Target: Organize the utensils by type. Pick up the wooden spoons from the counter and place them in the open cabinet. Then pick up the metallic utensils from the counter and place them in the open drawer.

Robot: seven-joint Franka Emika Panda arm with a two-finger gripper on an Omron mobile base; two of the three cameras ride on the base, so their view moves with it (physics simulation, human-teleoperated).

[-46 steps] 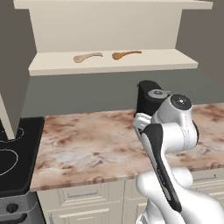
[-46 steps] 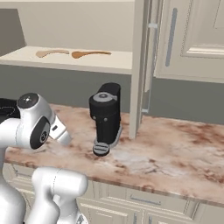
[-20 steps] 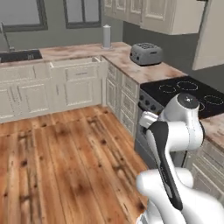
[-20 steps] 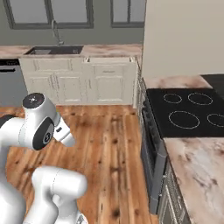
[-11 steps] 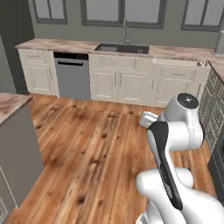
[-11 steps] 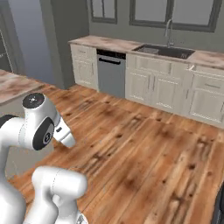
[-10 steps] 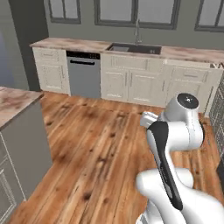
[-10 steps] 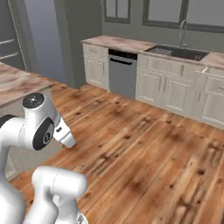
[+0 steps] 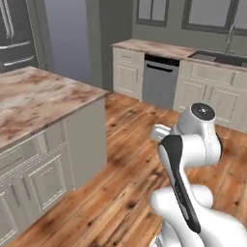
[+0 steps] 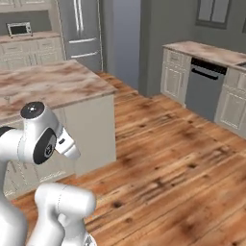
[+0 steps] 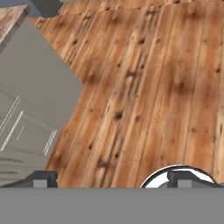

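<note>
No utensils visible on reddish-brown marbled island counter (image 9: 43, 99) — progress unconfirmed. Two-finger gripper (image 11: 111, 178) spread wide, holding nothing, aimed at wooden plank floor (image 11: 153, 87) — metallic pickup judged pending.

Wooden floor (image 9: 130, 144), grey dishwasher (image 9: 159, 81), steel fridge (image 10: 81, 30), microwave (image 10: 20, 30).

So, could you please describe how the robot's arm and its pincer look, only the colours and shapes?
The arm is glossy white with rounded, bulbous links, a black band along one link and a round grey cap on the top joint. The pincer has two small dark grey, blocky finger tips. No cables are visible.
</note>
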